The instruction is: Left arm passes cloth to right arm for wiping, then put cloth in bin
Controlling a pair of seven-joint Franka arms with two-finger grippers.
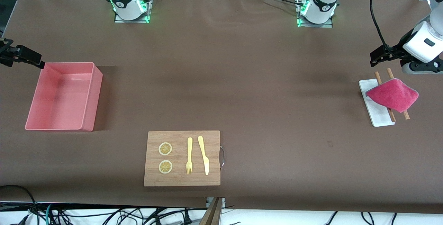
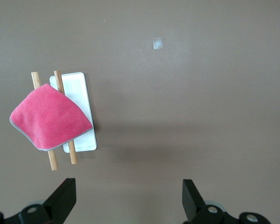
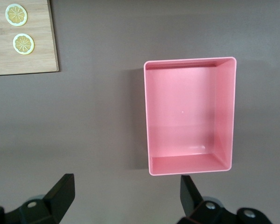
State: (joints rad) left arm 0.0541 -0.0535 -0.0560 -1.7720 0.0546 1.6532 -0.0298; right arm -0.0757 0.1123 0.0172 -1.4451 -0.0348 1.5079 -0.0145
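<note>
Cloth (image 1: 393,95) draped on two sticks (image 1: 390,73) beside left gripper (image 2: 129,200), jaws wide; right gripper (image 3: 125,198), jaws wide, hovers beside bin (image 1: 88,95).

On the bench (image 1: 242,90), counted outward from the cutting board (image 1: 182,158): 1 board, carrying 2 lemon slices (image 1: 165,149), 1 fork (image 1: 189,155), 1 knife (image 1: 204,154). Toward the right arm's end: 1 bin (image 1: 62,97). Toward the left arm's end: 1 cloth (image 1: 392,94), 1 white tray (image 1: 379,114), 2 wooden sticks (image 1: 405,115).
</note>
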